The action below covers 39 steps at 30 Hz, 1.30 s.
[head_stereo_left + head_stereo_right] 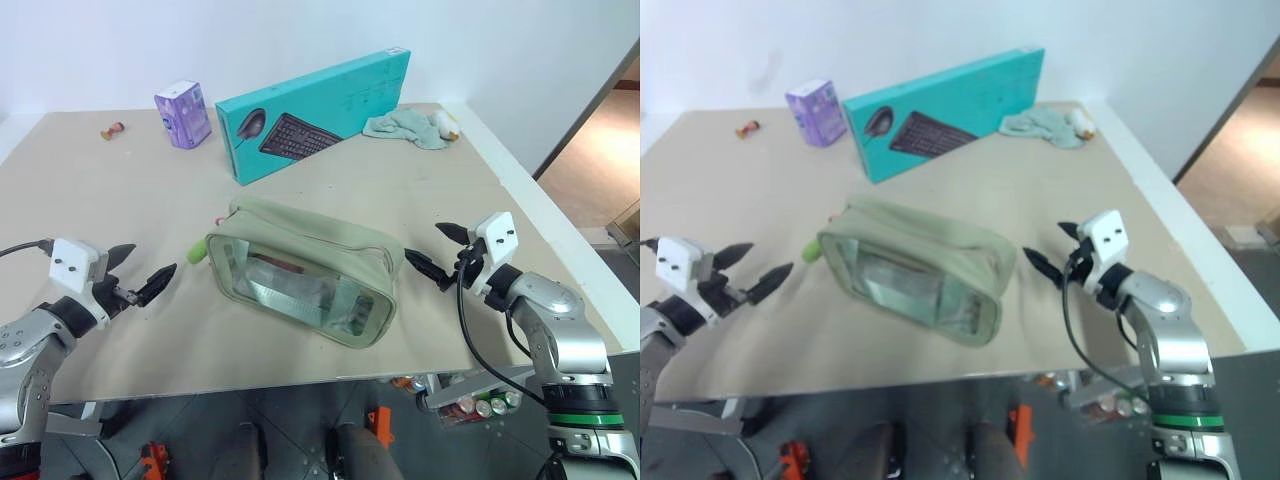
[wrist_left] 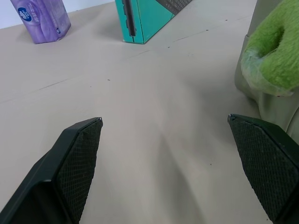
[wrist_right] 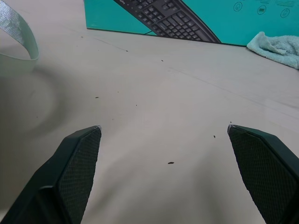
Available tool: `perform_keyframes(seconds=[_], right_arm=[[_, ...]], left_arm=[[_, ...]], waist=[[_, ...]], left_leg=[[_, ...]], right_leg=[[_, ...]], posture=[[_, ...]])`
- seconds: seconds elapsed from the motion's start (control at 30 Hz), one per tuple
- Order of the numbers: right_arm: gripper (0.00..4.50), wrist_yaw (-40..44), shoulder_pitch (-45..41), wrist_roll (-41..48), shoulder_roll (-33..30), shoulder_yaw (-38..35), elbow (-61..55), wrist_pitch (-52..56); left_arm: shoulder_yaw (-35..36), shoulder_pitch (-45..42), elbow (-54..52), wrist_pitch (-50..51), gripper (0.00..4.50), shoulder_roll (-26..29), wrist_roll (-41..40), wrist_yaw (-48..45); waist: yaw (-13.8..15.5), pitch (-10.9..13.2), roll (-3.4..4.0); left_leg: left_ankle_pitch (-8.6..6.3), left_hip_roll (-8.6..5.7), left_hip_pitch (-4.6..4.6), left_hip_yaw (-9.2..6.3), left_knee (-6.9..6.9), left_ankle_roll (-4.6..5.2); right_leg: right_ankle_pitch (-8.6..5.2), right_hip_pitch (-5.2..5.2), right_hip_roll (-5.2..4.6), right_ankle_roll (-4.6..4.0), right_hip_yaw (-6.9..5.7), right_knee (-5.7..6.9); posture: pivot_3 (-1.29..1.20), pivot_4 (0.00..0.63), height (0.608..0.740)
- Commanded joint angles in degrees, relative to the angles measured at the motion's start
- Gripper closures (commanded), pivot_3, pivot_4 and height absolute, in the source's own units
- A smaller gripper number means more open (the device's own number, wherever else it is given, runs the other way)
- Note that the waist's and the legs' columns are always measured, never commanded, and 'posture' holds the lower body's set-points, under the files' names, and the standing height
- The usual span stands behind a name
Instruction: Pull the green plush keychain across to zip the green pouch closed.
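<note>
Pincers, two of them, both released with fingers spread wide, flank the worktop [image 1: 120, 200]: left pincer [image 1: 143, 270] and right pincer [image 1: 436, 250]. Between them lies one pale sage-green fabric pouch [image 1: 300, 270] with a clear window. One small lime-green plush keychain [image 1: 196, 253] sits at the pouch's left end, just beside the left pincer, untouched.
</note>
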Motion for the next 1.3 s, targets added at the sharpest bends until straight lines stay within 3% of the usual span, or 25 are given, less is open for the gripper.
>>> perform_keyframes(seconds=[0.03, 0.67, 0.97, 1.17, 1.3], right_arm=[[0.00, 1.21, -1.88, 0.37, -1.16, -0.61, 0.63, -1.22], [0.00, 2.03, -3.27, -0.26, -0.78, -0.11, 2.33, -1.77], [0.00, 1.34, -6.26, -0.53, -1.73, -1.59, 5.96, -2.30], [0.00, 3.61, -10.03, 1.84, -4.08, -3.31, 6.88, -0.83], [0.00, 7.26, -14.33, 9.15, -8.95, -6.60, 3.80, 8.44]], left_arm=[[0.52, -0.88, -1.72, -1.37, 0.05, -0.18, -0.22, 0.53], [1.33, -0.85, -3.80, -0.13, 0.05, -0.67, -5.04, -1.49], [6.21, 5.06, -19.11, 9.34, 0.05, 7.39, -20.54, -10.10], [3.10, 6.02, -27.34, 13.87, 0.05, 10.98, -26.62, -11.96], [-2.22, 3.87, -28.97, 14.35, 0.05, 10.36, -26.23, -11.35]], waist=[[0.00, 0.00, 0.00], [-0.01, 0.00, -0.01], [-0.06, 0.01, -0.01], [-0.05, 0.01, 0.00], [-0.01, 0.05, 0.06]], left_leg=[[0.00, 0.00, 0.00, 0.00, 0.00, 0.00], [-0.01, 0.03, 0.02, 0.28, 0.00, 0.00], [-0.05, 0.11, 0.03, 0.38, 0.00, -0.06], [-0.05, 0.07, 0.06, 0.44, 0.02, -0.06], [-0.05, -0.02, 0.05, 0.45, 0.02, -0.06]], right_leg=[[0.00, 0.00, 0.00, 0.00, 0.00, 0.00], [0.07, -0.06, 0.02, 0.09, 0.25, 0.00], [0.06, -0.13, 0.06, 0.08, 0.39, 0.01], [0.05, -0.13, 0.06, 0.07, 0.48, 0.01], [0.07, -0.14, 0.06, 0.10, 0.58, 0.01]], posture=[[0.00, 0.150, 0.740], [0.00, 0.150, 0.740], [0.00, 0.150, 0.740], [0.00, 0.150, 0.740], [0.00, 0.150, 0.740]])
